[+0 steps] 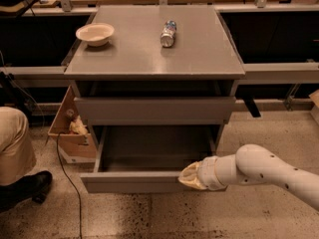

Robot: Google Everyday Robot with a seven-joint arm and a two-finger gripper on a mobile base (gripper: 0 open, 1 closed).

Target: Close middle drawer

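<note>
The middle drawer [134, 182] stood pulled far out at lower centre, so the closing looked hardly begun. The gripper [192, 177] lay at its front edge, right of centre, nearly closed.

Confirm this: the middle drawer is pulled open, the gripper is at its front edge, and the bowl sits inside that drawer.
Wrong about the bowl: the camera view shows the bowl on top of the cabinet, near its left back corner. The middle drawer is pulled open, and the gripper is at its front edge.
</note>
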